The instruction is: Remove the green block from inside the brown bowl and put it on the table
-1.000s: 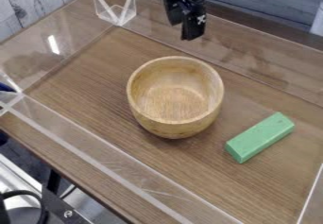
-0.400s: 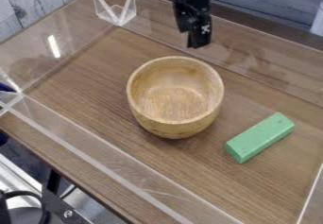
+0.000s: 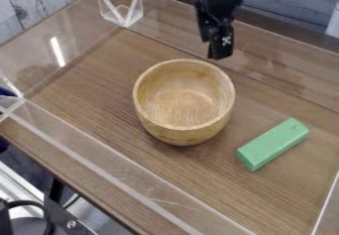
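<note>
Camera view is showing the green block [image 3: 273,144] lying flat on the counter [image 3: 106,80], just beside the empty brown bowl [image 3: 184,101]. Gripper [image 3: 220,49] is hanging behind the bowl, jaws apart, holding nothing. Block's looking light, stiff, smooth; I'd pinch across its narrow sides.

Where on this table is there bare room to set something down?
Widest bare patch: the table left of the brown bowl, out to the acrylic wall. A narrower strip runs between the bowl and the near wall. Crowded: the right front, where the green block lies, and behind the bowl, under the gripper.
</note>
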Controlling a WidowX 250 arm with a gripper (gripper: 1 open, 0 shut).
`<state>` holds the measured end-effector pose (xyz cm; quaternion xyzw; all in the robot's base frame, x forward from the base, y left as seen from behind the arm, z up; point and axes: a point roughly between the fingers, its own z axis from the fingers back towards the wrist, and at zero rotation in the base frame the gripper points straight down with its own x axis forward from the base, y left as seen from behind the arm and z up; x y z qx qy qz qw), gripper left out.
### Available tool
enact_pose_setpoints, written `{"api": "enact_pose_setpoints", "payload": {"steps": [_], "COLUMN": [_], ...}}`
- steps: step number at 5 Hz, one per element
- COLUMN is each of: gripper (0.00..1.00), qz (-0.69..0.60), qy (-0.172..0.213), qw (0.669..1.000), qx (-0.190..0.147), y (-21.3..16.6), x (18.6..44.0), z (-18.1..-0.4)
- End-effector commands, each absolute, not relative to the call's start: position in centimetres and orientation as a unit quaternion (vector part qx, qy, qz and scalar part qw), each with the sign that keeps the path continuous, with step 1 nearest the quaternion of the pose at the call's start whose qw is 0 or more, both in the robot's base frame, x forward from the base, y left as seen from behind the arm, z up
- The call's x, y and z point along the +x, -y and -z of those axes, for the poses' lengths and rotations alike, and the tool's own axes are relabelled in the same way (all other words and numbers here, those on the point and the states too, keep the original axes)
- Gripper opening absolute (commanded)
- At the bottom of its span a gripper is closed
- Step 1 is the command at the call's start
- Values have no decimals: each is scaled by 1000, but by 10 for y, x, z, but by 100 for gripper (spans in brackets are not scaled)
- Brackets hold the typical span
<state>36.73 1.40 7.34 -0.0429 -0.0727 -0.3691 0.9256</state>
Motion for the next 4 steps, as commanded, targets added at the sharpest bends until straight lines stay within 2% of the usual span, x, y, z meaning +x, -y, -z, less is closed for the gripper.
{"api": "enact_pose_setpoints", "payload": {"steps": [1,4], "gripper": [100,100], "qz": [388,410], "qy": [94,90], "qw": [916,906], "qx": [-35,-47], "y": [-7,3], "x": [374,374], "z": [-85,-72]}}
